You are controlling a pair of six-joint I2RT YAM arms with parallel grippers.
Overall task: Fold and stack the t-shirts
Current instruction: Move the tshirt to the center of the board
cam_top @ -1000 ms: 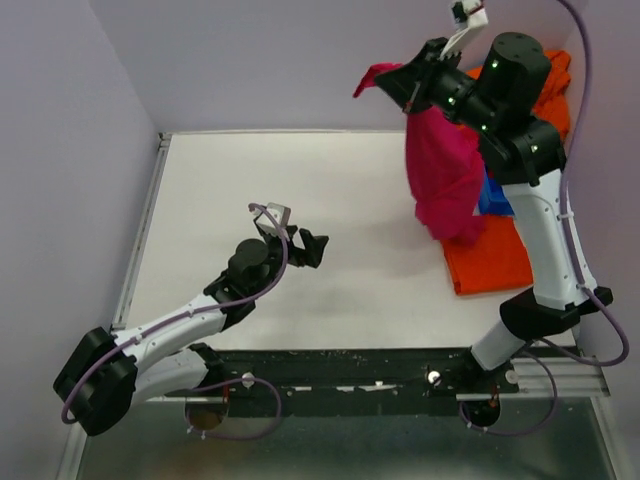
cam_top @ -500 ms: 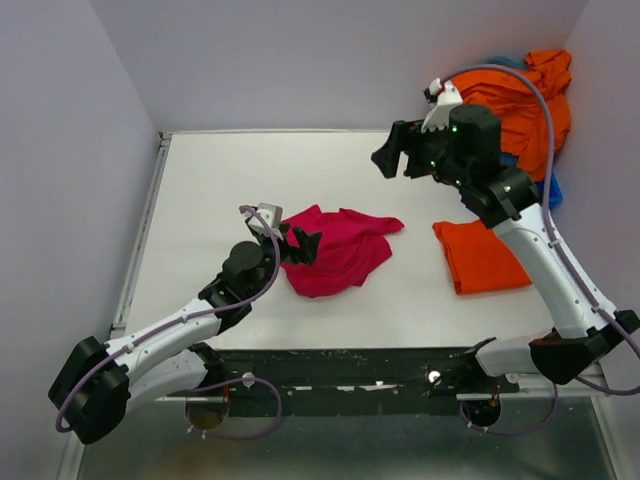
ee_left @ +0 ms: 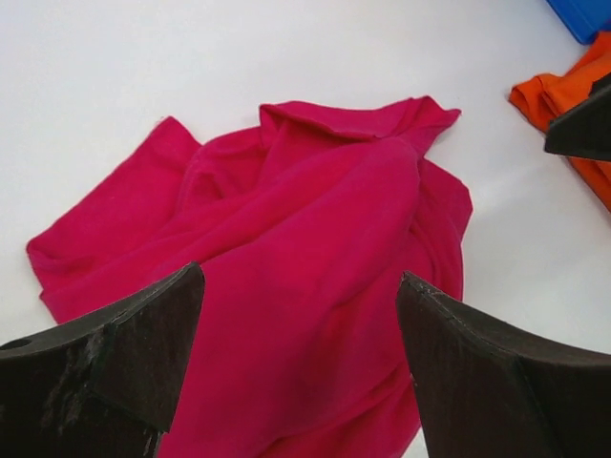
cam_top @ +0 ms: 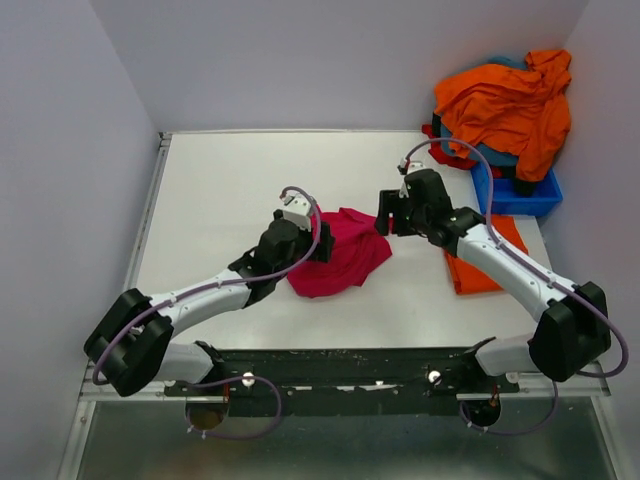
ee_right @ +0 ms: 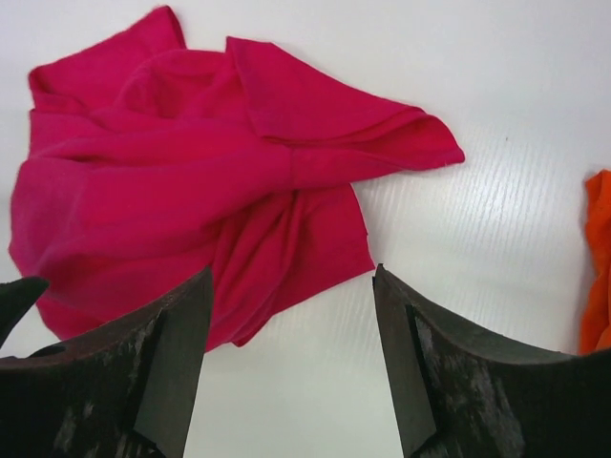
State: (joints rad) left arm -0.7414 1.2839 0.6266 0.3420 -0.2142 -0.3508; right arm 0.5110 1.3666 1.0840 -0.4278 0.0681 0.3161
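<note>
Top external view: the pink tee (cam_top: 340, 262) lies crumpled in the middle of the counter (cam_top: 220, 190), between the two arms. A folded orange tee (cam_top: 466, 276) lies to its right, and more tees (cam_top: 510, 100) are heaped in the bin (cam_top: 525, 197) at the far right. The left fingers (ee_left: 115, 353) stand wide open well above the pink tee and hold nothing. The right fingers (ee_right: 458, 372) are open too and empty, well above the counter just beside the tee's right edge. The cloth looks light, thin and very soft; I judge it will sag and bunch when lifted. The best holds are probably the parts that stick out: the pointed flap (ee_right: 430, 143) for the right arm, the flat corner (ee_left: 67, 253) for the left. A pinch in the thick middle would likely catch several layers.
</note>
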